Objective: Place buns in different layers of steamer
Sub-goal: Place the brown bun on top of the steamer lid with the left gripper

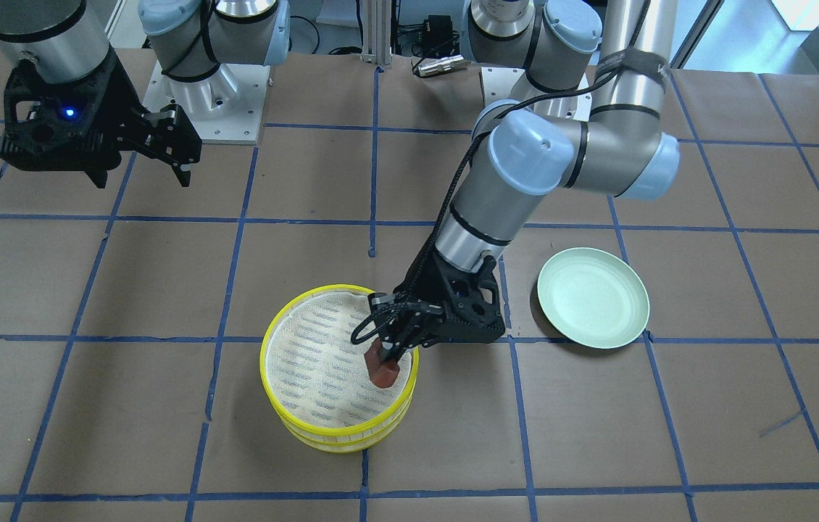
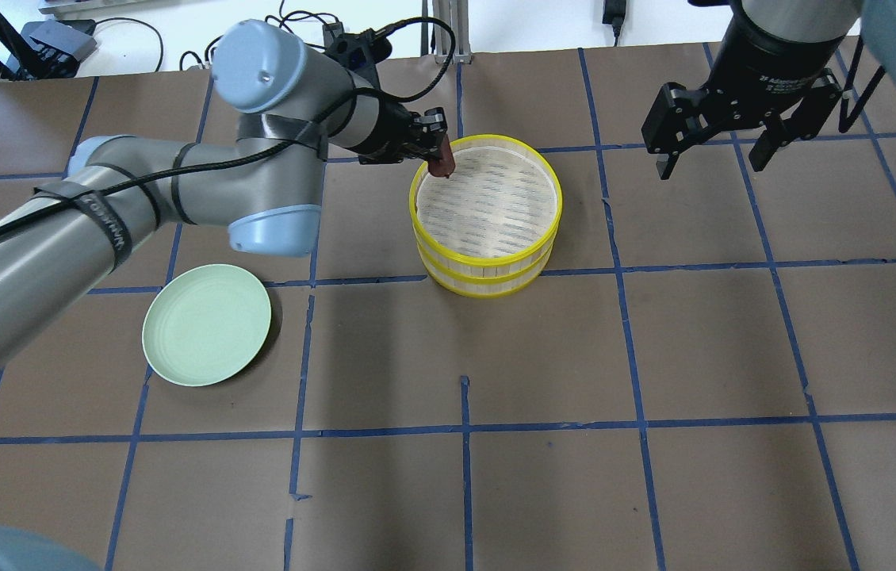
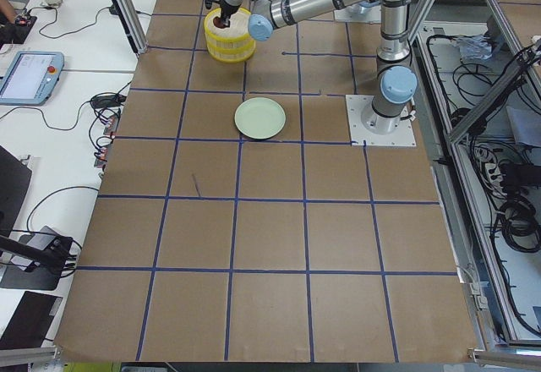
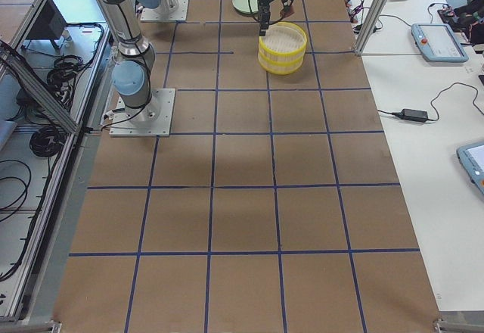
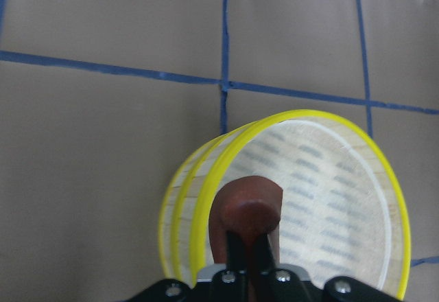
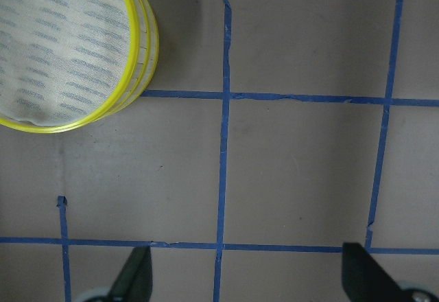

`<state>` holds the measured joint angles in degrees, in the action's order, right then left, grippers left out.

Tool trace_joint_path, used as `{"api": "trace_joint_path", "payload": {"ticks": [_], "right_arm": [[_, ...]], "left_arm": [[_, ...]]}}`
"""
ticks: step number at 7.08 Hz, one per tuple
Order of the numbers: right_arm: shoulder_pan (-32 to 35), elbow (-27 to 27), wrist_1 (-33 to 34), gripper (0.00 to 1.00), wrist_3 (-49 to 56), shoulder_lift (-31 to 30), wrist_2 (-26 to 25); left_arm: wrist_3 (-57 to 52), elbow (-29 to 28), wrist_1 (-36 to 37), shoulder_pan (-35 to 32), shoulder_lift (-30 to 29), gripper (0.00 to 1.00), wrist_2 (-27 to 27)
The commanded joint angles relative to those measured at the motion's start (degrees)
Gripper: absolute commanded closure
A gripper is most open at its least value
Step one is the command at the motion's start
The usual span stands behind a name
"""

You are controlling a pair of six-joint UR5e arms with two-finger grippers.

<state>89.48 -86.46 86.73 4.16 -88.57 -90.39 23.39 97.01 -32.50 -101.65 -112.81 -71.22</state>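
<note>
Table (image 2: pixel 733 357): brown paper gridded with blue tape, with a white bench (image 4: pixel 408 76) bearing a pendant (image 4: pixel 432 42) alongside. Steamer (image 2: pixel 488 266): two trays stacked near the edge opposite the robot, with a green plate (image 2: pixel 206 325) near it. Left hand (image 1: pixel 389 354) pinches the red-brown bun (image 1: pixel 383 371) just over the top tray's rim; right hand (image 2: pixel 711 162) is spread, well apart.

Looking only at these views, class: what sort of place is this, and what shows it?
Probably a robotics lab, not a kitchen: a left arm and right arm bolted to a table papered brown with a blue tape grid, teach pendant and cables on a side bench.
</note>
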Motion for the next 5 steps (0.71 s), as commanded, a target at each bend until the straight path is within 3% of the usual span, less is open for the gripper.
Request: {"api": "trace_joint_path", "payload": {"ticks": [1, 2, 4, 5], "right_arm": [[0.61, -0.64, 2.03, 0.03, 0.94, 0.24, 0.13], [0.61, -0.73, 2.04, 0.03, 0.85, 0.24, 0.13], [0.52, -0.73, 2.04, 0.01, 0.94, 0.24, 0.13], [0.43, -0.73, 2.04, 0.01, 1.03, 0.33, 0.04]], "left_arm": [[3.42, -2.09, 2.09, -1.97, -2.77, 0.36, -2.08], [3.94, -2.17, 2.09, -1.98, -2.16, 0.00, -2.00], [3.51, -2.52, 0.52, -1.89, -0.59, 0.00, -2.08], [2.99, -3.13, -6.89, -1.89, 2.39, 0.01, -2.43]]}}
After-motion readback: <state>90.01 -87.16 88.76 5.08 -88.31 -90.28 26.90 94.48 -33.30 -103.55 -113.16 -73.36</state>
